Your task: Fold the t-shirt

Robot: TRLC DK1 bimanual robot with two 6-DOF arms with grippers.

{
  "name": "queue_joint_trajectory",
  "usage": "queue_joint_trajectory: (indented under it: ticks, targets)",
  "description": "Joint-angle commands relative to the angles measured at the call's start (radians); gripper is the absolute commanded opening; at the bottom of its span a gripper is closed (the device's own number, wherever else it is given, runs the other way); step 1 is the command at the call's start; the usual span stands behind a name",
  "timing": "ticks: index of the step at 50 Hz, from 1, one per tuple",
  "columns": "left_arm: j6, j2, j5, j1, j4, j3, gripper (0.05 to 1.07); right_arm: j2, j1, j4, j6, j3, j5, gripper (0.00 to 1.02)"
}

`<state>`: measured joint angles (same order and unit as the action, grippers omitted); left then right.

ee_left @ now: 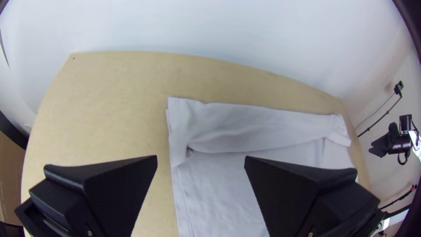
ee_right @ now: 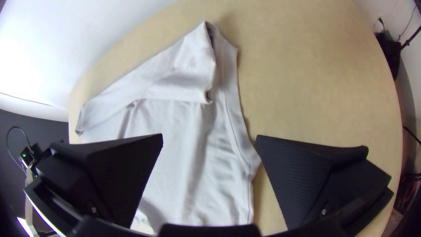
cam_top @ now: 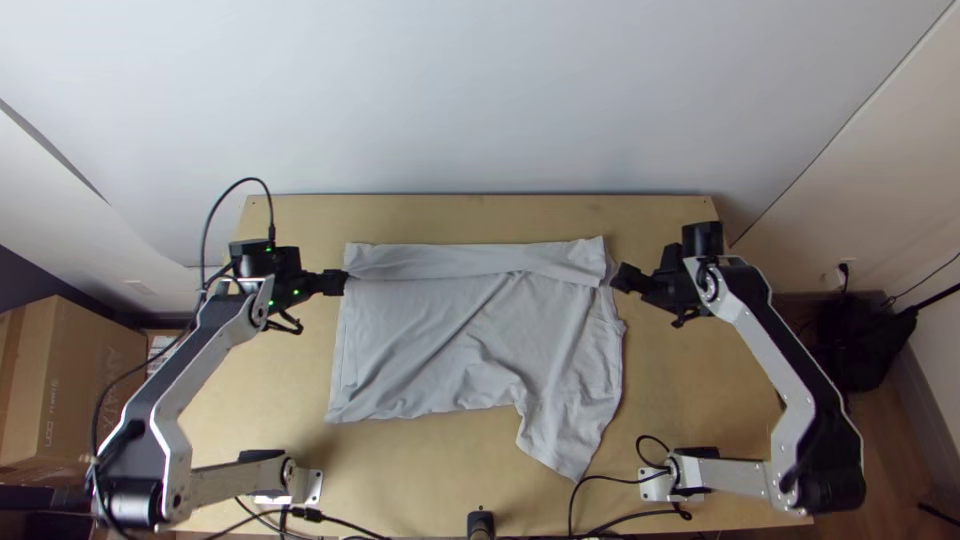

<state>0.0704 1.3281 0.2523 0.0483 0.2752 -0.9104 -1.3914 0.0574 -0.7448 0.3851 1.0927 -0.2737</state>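
With left claw (ee_left: pixel 201 158) and right claw (ee_right: pixel 209 136) wide open, gripping nothing, treat the t-shirt (cam_top: pixel 440 340) as likely light and limp, hovering near both ends of the folded strip (cam_top: pixel 450 262).

Folded band (cam_top: pixel 450 262): hides the t-shirt (cam_top: pixel 420 345) beneath it from me.
Cardboard box (cam_top: pixel 75 380): cut off, left of the t-shirt.
Dark bundle (cam_top: pixel 855 340): right of the t-shirt, too murky for me.
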Motion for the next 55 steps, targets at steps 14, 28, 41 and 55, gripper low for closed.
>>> queue_joint_trajectory:
  ticks: [14,28,41,55]
  targets:
    - [-0.034,-0.336,0.047,-0.028,0.294,0.028,0.95,0.275,0.022,-0.380,0.014,-0.186,-0.028,0.99]
    - [-0.034,-0.452,0.047,-0.028,0.375,0.042,0.96,0.456,0.151,-0.496,0.120,-0.445,-0.075,0.85]
    - [-0.027,-0.472,0.047,-0.030,0.380,0.048,0.96,0.399,0.363,-0.462,0.205,-0.504,-0.088,0.76]
    - [-0.040,-0.491,0.045,-0.030,0.389,0.062,0.96,0.207,0.395,-0.361,0.153,-0.494,-0.107,0.69]
